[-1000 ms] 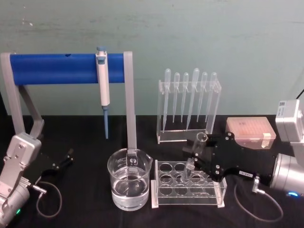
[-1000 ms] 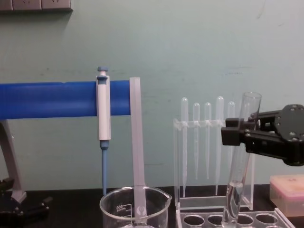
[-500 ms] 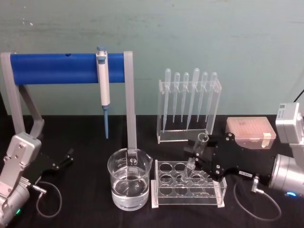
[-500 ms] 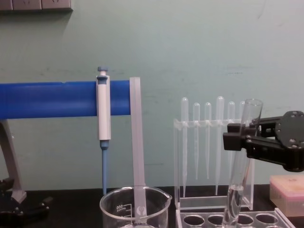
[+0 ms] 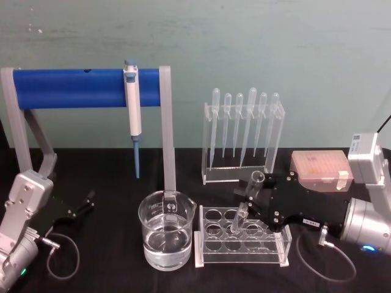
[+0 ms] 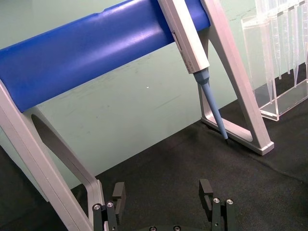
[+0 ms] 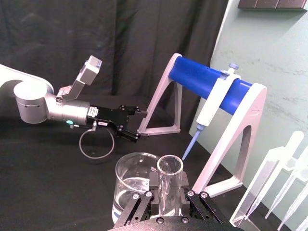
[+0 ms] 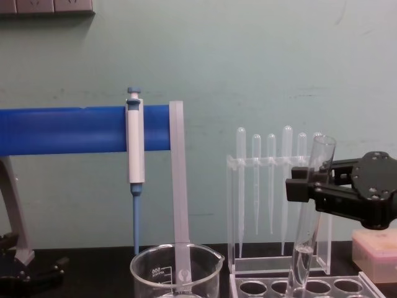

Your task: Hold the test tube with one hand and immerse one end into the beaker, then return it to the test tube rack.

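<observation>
**Glass tube gripped over the clear rack**

The test tube [image 5: 247,201], clear glass with a wide open rim and rounded bottom, leans slightly, its lower end down at a round hole of the clear plastic rack [image 5: 241,239]. The black right gripper [image 5: 252,198] is clamped on its upper part. Just beside the rack stands the wide glass beaker [image 5: 166,229] with a pouring spout, partly filled with clear liquid. The left gripper [image 6: 162,192] rests low over black cloth, fingers spread apart.

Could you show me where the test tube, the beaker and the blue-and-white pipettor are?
Test tube [image 8: 308,214], chest view, mid glass wall below the gripper.
Beaker [image 5: 166,235], head view, front wall at the water.
Pipettor [image 5: 132,104], head view, white body hanging on the blue bar.
</observation>
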Tool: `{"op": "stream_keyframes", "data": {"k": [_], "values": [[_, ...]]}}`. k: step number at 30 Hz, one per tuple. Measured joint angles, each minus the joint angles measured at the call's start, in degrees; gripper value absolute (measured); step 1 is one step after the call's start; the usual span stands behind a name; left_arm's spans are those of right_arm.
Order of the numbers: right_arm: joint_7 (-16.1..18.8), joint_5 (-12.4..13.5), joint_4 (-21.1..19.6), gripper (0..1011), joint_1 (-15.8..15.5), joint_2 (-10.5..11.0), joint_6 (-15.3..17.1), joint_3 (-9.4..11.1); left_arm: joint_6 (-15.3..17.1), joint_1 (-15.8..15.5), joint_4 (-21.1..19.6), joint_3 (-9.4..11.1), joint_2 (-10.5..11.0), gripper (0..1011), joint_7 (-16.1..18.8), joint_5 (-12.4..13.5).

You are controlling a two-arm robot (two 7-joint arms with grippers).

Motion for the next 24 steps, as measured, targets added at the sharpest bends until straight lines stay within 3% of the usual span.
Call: {"op": "stream_keyframes", "data": {"k": [24], "values": [[0.7,-0.3,3.3,225,-0.5,-1.3,-0.8,-1.0,0.0,0.0,0.0,0.0,0.0,1000,0.0,0.0]]}}
